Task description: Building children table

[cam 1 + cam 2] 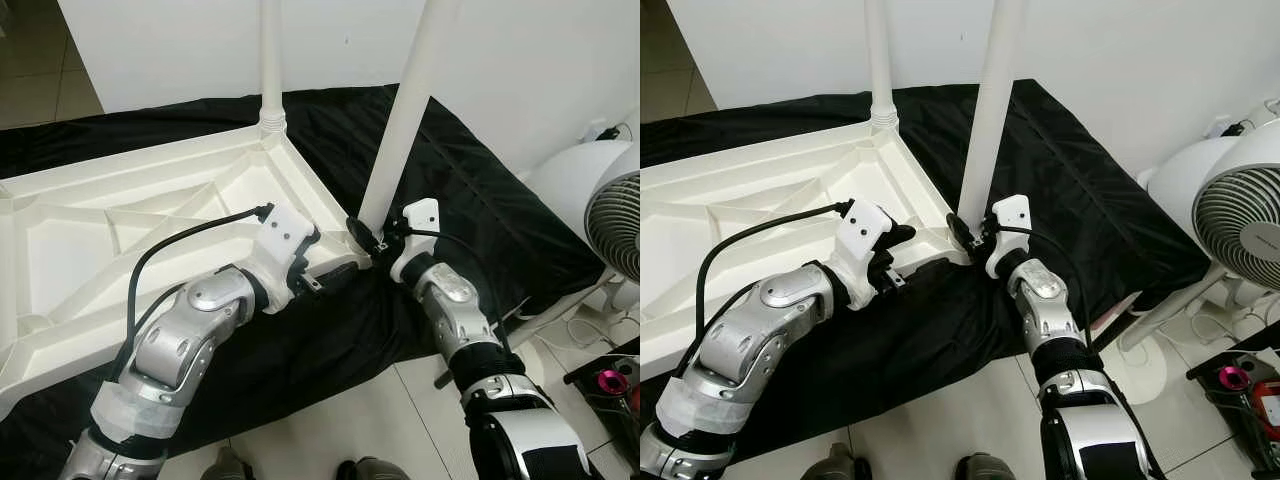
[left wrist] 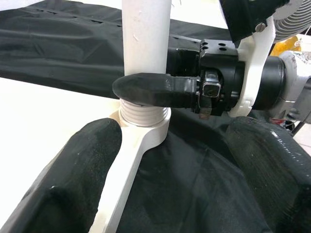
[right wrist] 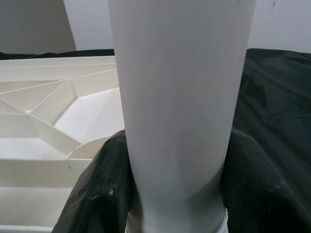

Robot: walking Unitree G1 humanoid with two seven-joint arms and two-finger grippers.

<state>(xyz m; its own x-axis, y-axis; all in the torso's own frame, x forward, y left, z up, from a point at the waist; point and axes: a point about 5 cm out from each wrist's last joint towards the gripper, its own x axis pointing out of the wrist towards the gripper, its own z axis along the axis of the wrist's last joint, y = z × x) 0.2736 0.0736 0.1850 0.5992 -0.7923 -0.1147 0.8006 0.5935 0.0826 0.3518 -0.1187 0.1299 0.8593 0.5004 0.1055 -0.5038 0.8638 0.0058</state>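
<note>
Left eye view: the upturned white tabletop point(image 1: 120, 230) lies on a black cloth point(image 1: 480, 200), one leg point(image 1: 270, 60) upright at its far corner. The right gripper point(image 1: 368, 237) clamps a second leg point(image 1: 405, 110) near its base.

Left wrist view: the left gripper point(image 2: 167, 170) stands wide, just short of the threaded socket point(image 2: 144, 114).

Right wrist view: both fingers point(image 3: 99, 194) press the leg.

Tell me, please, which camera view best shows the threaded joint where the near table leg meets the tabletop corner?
The left wrist view: the threaded joint sits in plain sight just below the right gripper clamping the near table leg. In the eye views, the gripper hides most of it. The right wrist view shows mainly the leg's shaft.
</note>
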